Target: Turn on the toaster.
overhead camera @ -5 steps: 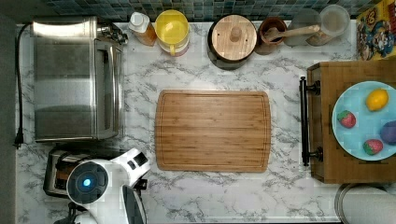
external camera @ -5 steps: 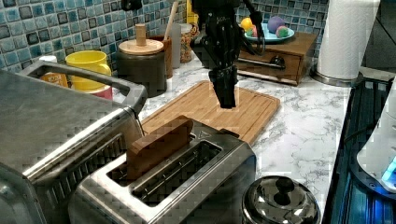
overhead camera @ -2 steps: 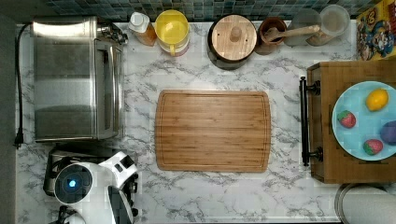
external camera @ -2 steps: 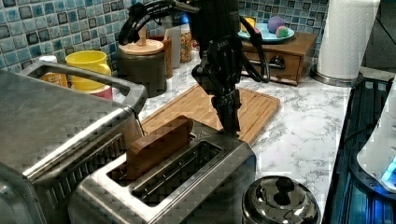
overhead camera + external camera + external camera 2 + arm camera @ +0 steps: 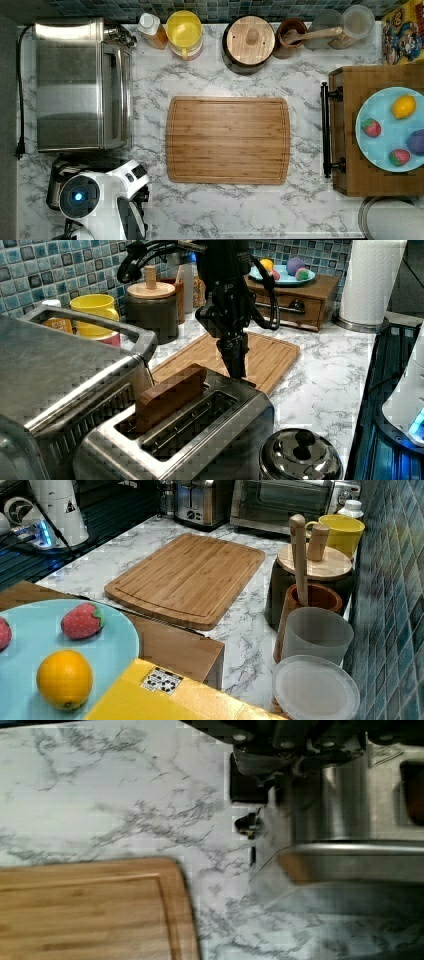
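Toaster [image 5: 190, 435] at the worktop's near corner in the left view, slice [image 5: 170, 392] still raised; gripper [image 5: 236, 371] poised over its far end, fingers seemingly pinched together; best press straight down on the lever [image 5: 248, 784], cutting board [image 5: 250, 352] lying beyond.

In the top view, the toaster [image 5: 59, 172] sits below the toaster oven [image 5: 82, 85] at the top view's left, the cutting board [image 5: 228, 140] mid-counter, a plate [image 5: 385, 145] with 4 fruits on a wooden box [image 5: 350, 130] at the top view's right.
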Robot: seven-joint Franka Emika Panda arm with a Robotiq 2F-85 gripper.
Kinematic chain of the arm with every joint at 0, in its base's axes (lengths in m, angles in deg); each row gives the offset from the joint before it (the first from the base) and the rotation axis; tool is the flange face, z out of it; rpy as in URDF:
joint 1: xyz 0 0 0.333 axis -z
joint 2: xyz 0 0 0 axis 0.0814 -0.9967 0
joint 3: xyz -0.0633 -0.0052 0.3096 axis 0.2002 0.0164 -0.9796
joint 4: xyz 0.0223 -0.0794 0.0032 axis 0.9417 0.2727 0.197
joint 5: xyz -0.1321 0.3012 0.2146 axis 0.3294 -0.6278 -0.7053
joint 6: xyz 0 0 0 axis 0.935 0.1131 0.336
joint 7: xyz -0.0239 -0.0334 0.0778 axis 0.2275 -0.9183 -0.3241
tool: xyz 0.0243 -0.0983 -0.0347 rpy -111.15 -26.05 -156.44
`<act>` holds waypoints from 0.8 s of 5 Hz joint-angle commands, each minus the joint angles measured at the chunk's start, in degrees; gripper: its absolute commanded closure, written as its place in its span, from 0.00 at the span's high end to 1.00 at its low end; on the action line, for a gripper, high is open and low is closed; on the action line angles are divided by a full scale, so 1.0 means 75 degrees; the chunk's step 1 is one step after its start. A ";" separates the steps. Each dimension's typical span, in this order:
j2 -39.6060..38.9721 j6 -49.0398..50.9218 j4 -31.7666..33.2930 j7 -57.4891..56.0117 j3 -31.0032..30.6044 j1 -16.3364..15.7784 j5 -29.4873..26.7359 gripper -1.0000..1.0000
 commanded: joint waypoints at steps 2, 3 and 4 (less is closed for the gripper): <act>-0.0659 0.0237 -0.0554 -0.0054 0.0077 0.0102 -0.0157 0.00; -0.0744 0.0222 -0.0402 -0.0112 0.0058 0.0167 -0.0162 0.00; -0.0630 -0.0026 0.0076 -0.0104 0.0014 0.0126 -0.0241 0.00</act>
